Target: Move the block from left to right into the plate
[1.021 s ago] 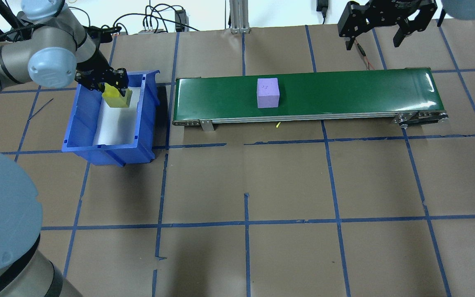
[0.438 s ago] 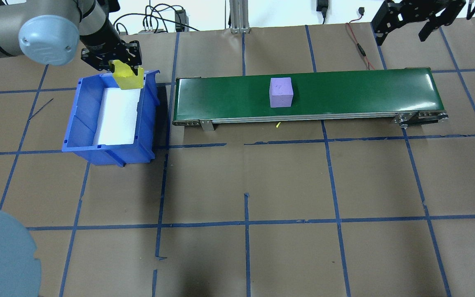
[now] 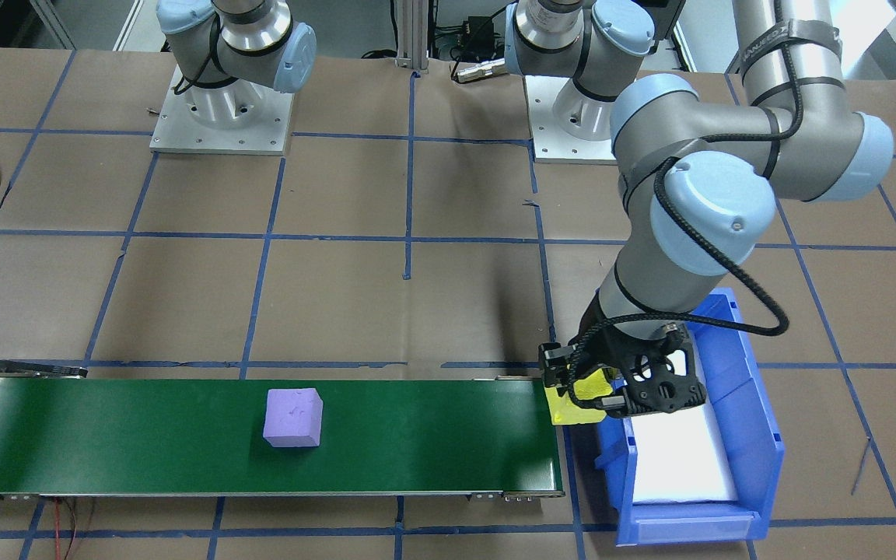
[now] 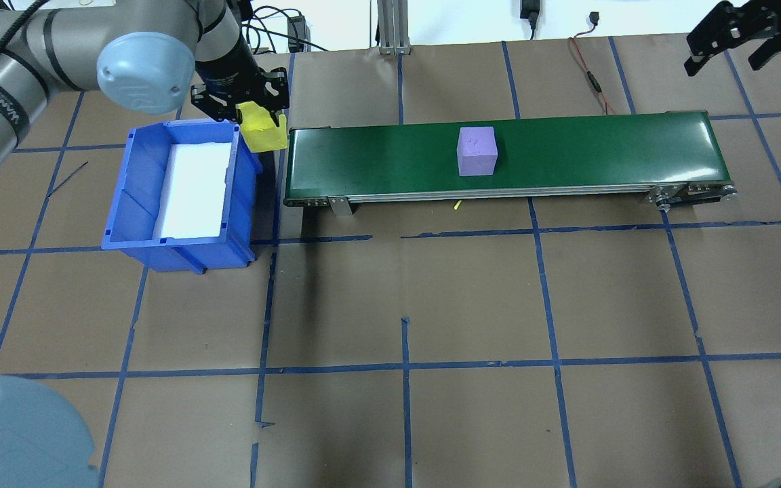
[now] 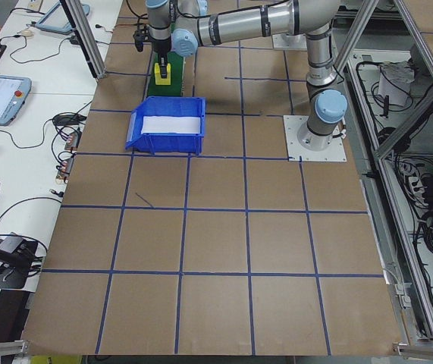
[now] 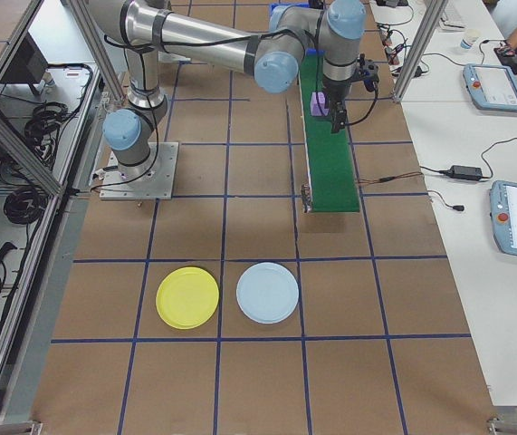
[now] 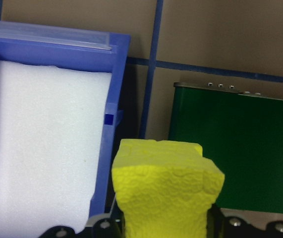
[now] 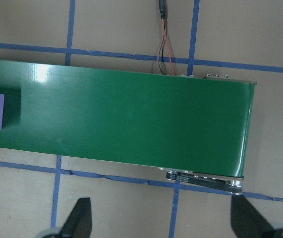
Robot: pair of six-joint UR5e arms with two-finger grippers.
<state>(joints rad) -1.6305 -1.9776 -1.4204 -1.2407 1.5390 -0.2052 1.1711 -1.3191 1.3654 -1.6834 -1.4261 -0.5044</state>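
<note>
My left gripper (image 4: 259,125) is shut on a yellow foam block (image 4: 265,139), held in the air over the gap between the blue bin (image 4: 134,203) and the left end of the green conveyor belt (image 4: 601,152). In the left wrist view the yellow block (image 7: 166,193) fills the lower middle. A purple block (image 4: 477,150) lies on the belt near its middle. My right gripper (image 4: 729,57) hangs open beyond the belt's right end, and its fingers (image 8: 79,218) hold nothing. The yellow plate (image 6: 187,297) lies on the table past the belt's right end.
A light blue plate (image 6: 268,293) lies beside the yellow one. White foam (image 4: 194,190) lines the bin's floor. A red and black cable (image 4: 590,74) runs behind the belt. People's tablets and cables lie on the side benches.
My left gripper has lifted the yellow block out of the bin and carried it right, to the belt's left end. The purple block has ridden rightward. My right gripper has moved right.
</note>
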